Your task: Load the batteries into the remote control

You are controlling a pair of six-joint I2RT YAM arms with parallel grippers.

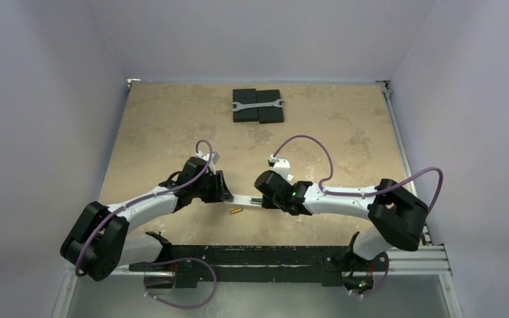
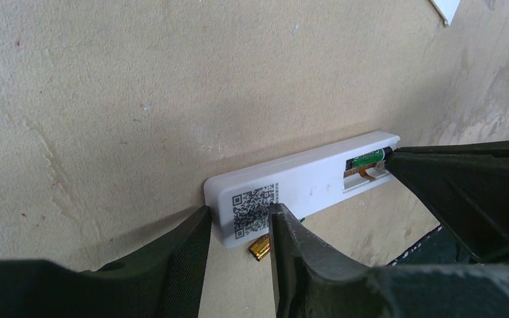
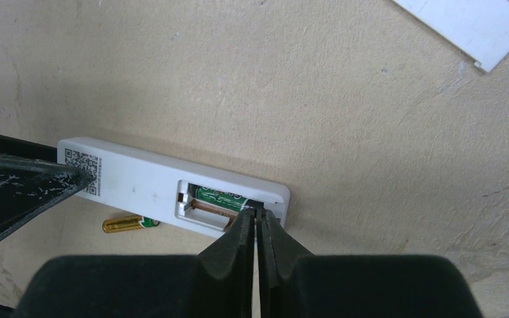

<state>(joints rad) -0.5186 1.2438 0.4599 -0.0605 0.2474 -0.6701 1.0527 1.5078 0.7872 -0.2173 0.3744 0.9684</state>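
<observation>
The white remote control (image 1: 244,199) lies back up, a QR code at its left end and its battery bay open at the right end (image 2: 305,179) (image 3: 139,182). The dark green battery (image 3: 222,197) (image 2: 366,159) sits in the far slot; the near slot is empty. The gold battery (image 1: 235,212) (image 3: 124,223) (image 2: 260,248) lies on the table beside the remote's near edge. My left gripper (image 1: 224,187) (image 2: 238,211) clamps the QR end. My right gripper (image 1: 270,199) (image 3: 255,215) is shut, its tips touching the green battery's right end.
The plain white cover piece (image 3: 467,26) (image 2: 445,8) lies on the table beyond the remote. A grey wrench (image 1: 257,105) rests on black blocks (image 1: 268,116) at the far side. A black rail (image 1: 252,255) runs along the near edge.
</observation>
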